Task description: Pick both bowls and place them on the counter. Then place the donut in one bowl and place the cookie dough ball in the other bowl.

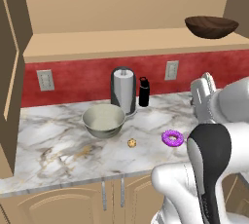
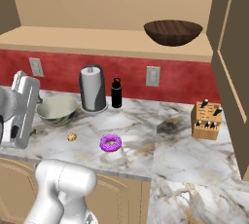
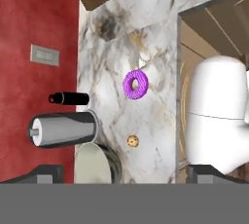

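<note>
The pale grey-green ceramic bowl (image 1: 103, 120) (image 2: 57, 109) stands upright on the marble counter (image 1: 58, 145), left of centre. High at the right, the dark brown wooden bowl (image 1: 211, 26) (image 2: 172, 31) sits on the tan shelf (image 1: 121, 40). The purple-iced donut (image 1: 172, 138) (image 2: 111, 143) (image 3: 135, 84) lies near the counter's front edge. The tiny speckled cookie dough ball (image 1: 132, 143) (image 2: 72, 136) (image 3: 133, 141) rests between it and the ceramic bowl. My gripper (image 3: 127, 175) hangs above the counter, open, its fingertips (image 3: 46, 173) wide apart and holding nothing.
A steel paper towel holder (image 1: 123, 89) and a black bottle (image 1: 144, 91) stand against the red backsplash behind the ceramic bowl. A knife block (image 2: 207, 120) sits at the right end. Cabinet doors stand open at both sides (image 1: 9, 72) (image 2: 231, 72).
</note>
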You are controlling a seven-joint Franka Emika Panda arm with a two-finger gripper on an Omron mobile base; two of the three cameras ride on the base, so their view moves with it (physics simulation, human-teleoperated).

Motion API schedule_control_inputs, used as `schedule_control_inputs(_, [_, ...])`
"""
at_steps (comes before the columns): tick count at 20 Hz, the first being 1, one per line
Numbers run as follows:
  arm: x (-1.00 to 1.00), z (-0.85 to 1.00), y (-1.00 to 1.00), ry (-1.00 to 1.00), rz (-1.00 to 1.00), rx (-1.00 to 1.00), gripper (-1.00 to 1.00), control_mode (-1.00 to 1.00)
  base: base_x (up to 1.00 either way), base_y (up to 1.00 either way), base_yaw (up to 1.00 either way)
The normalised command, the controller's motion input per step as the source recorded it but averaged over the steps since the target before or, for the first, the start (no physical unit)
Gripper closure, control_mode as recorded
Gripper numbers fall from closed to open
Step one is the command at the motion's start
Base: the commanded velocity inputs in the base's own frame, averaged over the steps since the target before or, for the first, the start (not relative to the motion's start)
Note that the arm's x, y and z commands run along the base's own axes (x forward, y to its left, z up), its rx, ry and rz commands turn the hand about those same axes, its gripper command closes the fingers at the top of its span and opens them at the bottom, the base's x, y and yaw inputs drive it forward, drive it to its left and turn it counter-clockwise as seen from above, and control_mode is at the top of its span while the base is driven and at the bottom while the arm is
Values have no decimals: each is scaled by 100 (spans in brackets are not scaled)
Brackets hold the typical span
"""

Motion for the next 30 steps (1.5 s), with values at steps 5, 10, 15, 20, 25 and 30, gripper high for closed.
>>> schedule_control_inputs(5, [-4, 39, -34, 0, -24, -3, -100, -100, 0, 0, 0])
schedule_control_inputs(10, [0, 28, -37, 0, -18, -3, -100, -100, 0, 0, 0])
schedule_control_inputs(15, [0, 33, -36, -5, -12, -3, -100, -100, 0, 0, 0])
schedule_control_inputs(20, [0, 34, -29, -11, -9, -11, -100, -100, 0, 0, 0])
schedule_control_inputs(25, [5, 23, -29, -9, -7, -6, -100, -100, 0, 0, 0])
schedule_control_inputs(30, [23, 15, -22, -11, -5, -3, -100, -100, 0, 0, 0])
